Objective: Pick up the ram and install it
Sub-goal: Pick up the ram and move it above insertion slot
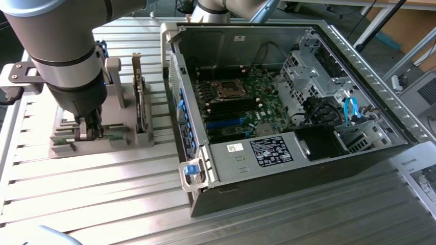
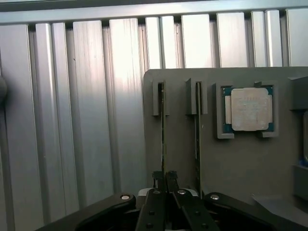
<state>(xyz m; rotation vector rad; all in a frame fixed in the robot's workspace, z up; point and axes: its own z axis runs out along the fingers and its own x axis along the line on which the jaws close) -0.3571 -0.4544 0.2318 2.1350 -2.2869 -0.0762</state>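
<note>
At the gray holder (image 2: pixel 240 163), the gripper (image 2: pixel 164 176) sits clamped on the ram (image 2: pixel 162 120), apparently not lifted yet (the computer case (image 1: pixel 211 46) awaits it).

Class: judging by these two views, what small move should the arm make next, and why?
Probably lift straight up: the gripper looks shut on the ram, which stands in a slot of the holder, so a vertical pull should free it.

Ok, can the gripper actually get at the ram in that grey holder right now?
Looks like yes: the gripper is down at the grey holder, jaws closed around the edge of the ram, and the neighbouring board stands clear to one side.
</note>
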